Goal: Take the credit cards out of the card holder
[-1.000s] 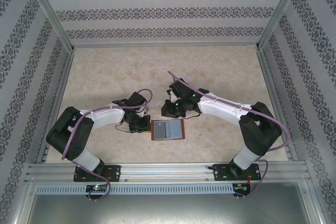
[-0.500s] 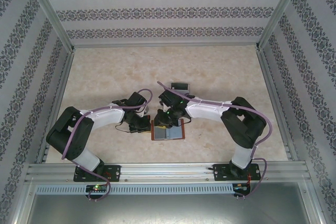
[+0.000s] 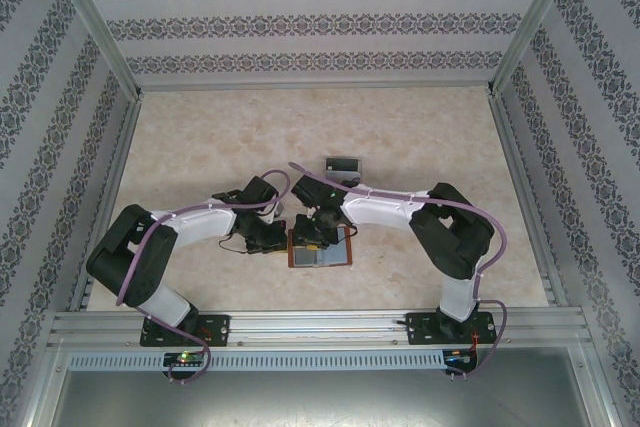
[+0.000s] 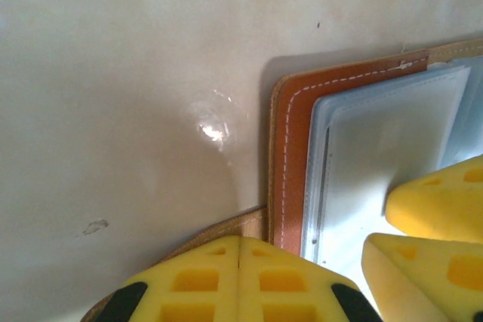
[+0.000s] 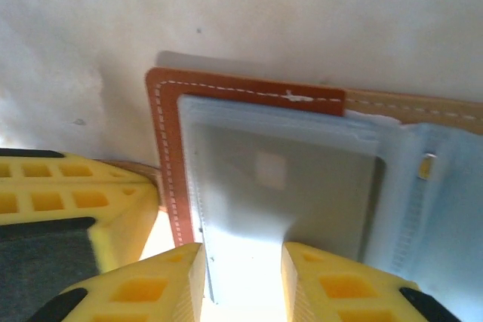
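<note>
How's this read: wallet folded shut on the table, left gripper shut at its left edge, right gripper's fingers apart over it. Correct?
One thing is wrong: the wallet lies open, not folded shut. The right wrist view shows its grey-blue inner pockets facing up. The rest holds: left gripper shut at its left edge, right gripper with fingers apart over it.
</note>
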Robot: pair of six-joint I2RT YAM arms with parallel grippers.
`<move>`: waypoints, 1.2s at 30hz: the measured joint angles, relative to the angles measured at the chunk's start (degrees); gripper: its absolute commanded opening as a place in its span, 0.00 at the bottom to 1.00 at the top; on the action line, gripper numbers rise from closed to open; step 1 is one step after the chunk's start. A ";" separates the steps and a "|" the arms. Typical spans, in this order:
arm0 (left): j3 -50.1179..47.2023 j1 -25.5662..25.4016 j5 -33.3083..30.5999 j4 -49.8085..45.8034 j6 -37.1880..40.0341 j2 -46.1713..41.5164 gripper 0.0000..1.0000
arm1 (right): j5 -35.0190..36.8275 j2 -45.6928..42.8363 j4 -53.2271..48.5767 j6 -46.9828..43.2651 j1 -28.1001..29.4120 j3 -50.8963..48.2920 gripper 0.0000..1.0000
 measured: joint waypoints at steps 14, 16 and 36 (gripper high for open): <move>-0.74 0.00 0.00 1.01 0.00 -0.66 0.04 | 6.23 1.05 -8.11 -1.68 1.81 4.04 0.46; -0.74 0.00 0.00 0.98 0.00 -0.66 0.04 | 7.39 1.05 -9.62 -1.88 1.81 4.70 0.49; -0.74 0.00 0.02 1.01 0.00 -0.66 0.04 | 13.99 2.75 -17.77 -3.32 2.29 8.17 0.56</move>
